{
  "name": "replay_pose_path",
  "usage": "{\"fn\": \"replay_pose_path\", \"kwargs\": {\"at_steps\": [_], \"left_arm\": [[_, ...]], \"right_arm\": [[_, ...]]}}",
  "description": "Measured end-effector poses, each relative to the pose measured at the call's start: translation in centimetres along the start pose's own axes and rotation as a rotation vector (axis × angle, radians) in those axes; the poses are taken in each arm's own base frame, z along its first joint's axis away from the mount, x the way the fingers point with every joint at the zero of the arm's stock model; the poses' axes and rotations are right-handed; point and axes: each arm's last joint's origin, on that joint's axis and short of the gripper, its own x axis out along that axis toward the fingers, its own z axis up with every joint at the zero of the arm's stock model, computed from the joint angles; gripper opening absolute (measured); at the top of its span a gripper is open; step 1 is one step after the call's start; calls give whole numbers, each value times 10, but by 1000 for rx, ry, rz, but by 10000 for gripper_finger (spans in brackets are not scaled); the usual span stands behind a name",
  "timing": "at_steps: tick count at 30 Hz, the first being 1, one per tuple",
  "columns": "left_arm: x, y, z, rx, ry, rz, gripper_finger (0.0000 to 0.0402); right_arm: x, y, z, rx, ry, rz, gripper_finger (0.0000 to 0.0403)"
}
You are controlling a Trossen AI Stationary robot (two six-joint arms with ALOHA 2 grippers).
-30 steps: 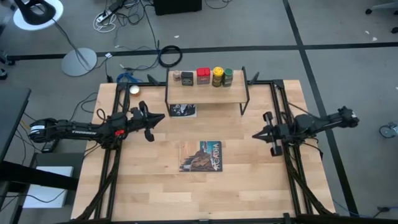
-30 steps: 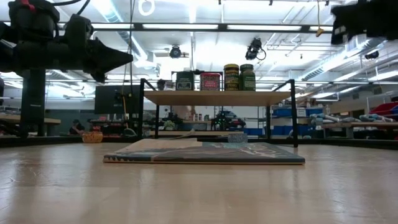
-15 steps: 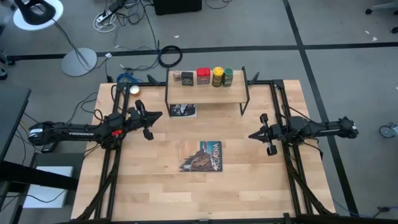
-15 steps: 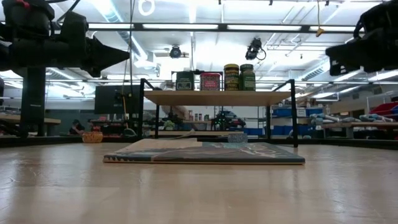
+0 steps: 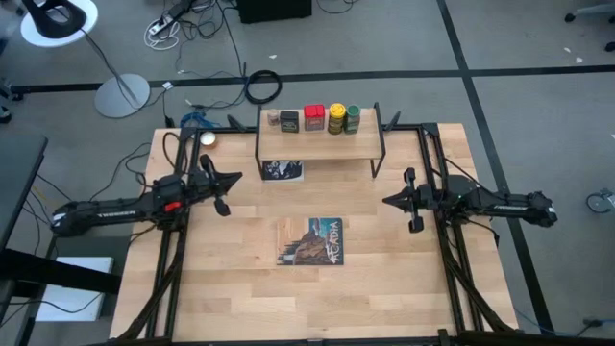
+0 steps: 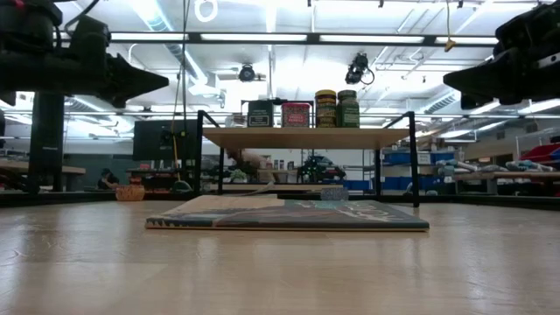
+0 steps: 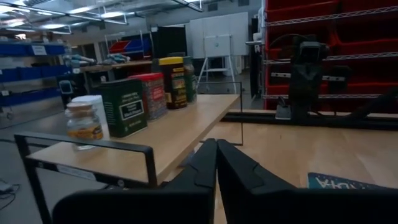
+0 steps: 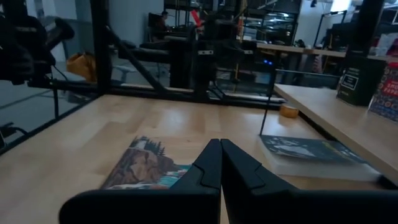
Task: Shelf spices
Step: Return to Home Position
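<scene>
**A:** How are the spices seen?

**B:** 5 small containers are lined up along the back of the shelf [image 5: 317,147], a light board on thin black legs. From left to right they are a tiny clear jar [image 5: 273,117], a black tin [image 5: 289,121], a red tin [image 5: 313,117], a yellow-capped jar [image 5: 336,118] and a green-capped jar [image 5: 353,118]. All are stood upright, close side by side.

**A:** And the surface and the room?

**B:** The shelf is set at the far edge of the pale wooden worktop [image 5: 231,279]. A picture-covered book [image 5: 310,240] is laid flat near the middle, and a second book [image 5: 282,170] is partly tucked under the shelf. Beyond, a grey floor [image 5: 519,48] with cables [image 5: 262,86] and a round lamp base [image 5: 123,94] is seen.

**A:** Where are the spices relative to the tools?

**B:** The left tool [image 5: 233,178] is held above the worktop's left side and the right tool [image 5: 388,201] above its right side, both pointed inward. Each is placed in front of the shelf and just outside one of its ends. In each wrist view the 2 fingers are pressed together, closed and empty. The containers are kept apart from both tools.
</scene>
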Motion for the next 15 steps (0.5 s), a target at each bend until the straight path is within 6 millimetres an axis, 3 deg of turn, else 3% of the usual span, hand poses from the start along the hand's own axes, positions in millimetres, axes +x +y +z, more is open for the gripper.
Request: {"fn": "replay_pose_path", "kwargs": {"at_steps": [15], "left_arm": [[-19,3,-5,-8,37,-21,3]], "right_arm": [[2,0,-2,108,31,3,2]]}}
